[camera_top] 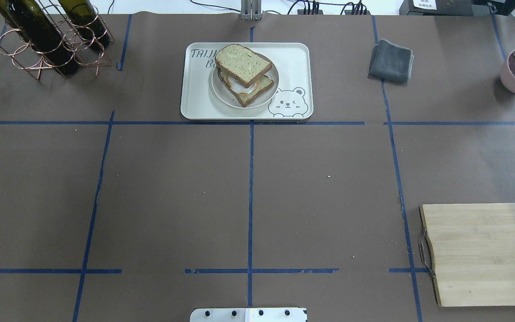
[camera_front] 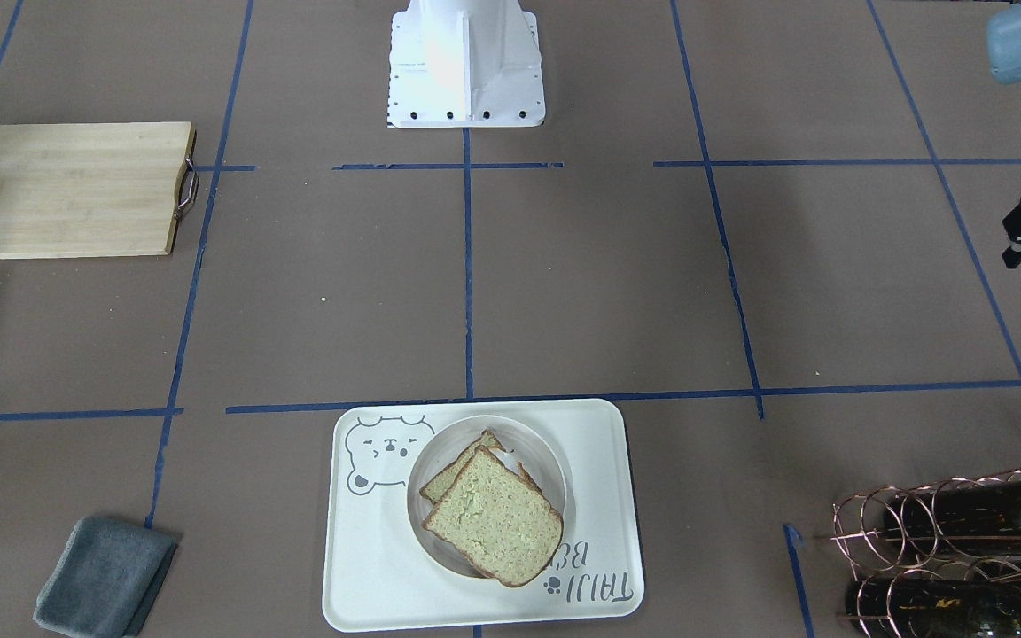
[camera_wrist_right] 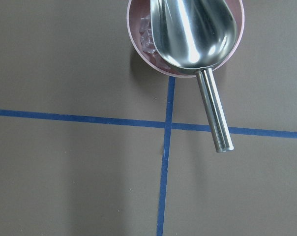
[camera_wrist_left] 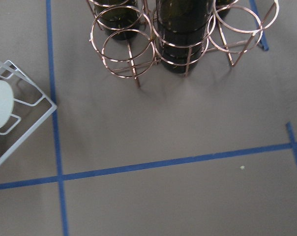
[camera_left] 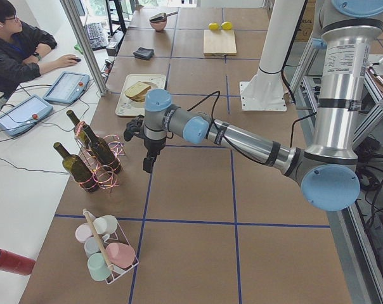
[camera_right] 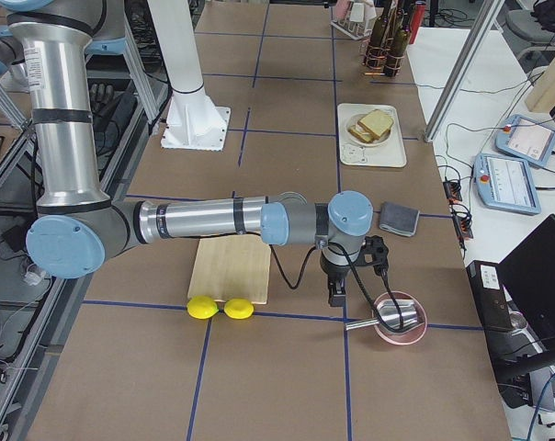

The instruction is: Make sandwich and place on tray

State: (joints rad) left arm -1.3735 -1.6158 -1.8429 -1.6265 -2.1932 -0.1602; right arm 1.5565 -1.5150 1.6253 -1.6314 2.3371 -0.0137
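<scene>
The sandwich (camera_front: 493, 518) is two speckled bread slices stacked askew, with a strip of white and orange egg showing between them in the overhead view (camera_top: 243, 91). It lies on a small round white dish (camera_front: 557, 461) on the cream bear tray (camera_front: 604, 443), also seen from overhead (camera_top: 293, 58). My left gripper (camera_left: 148, 166) hangs over bare table near the bottle rack, far from the tray; it is open. My right gripper (camera_right: 335, 296) hangs beside the pink bowl, also far from the tray; it is open. Neither wrist view shows fingers.
A wooden board (camera_top: 485, 255) with a metal handle lies at the near right. A grey cloth (camera_top: 391, 60) lies right of the tray. A copper rack of wine bottles (camera_top: 52, 40) stands far left. A pink bowl with a metal scoop (camera_wrist_right: 188, 34) and two lemons (camera_right: 220, 308) sit at the right end.
</scene>
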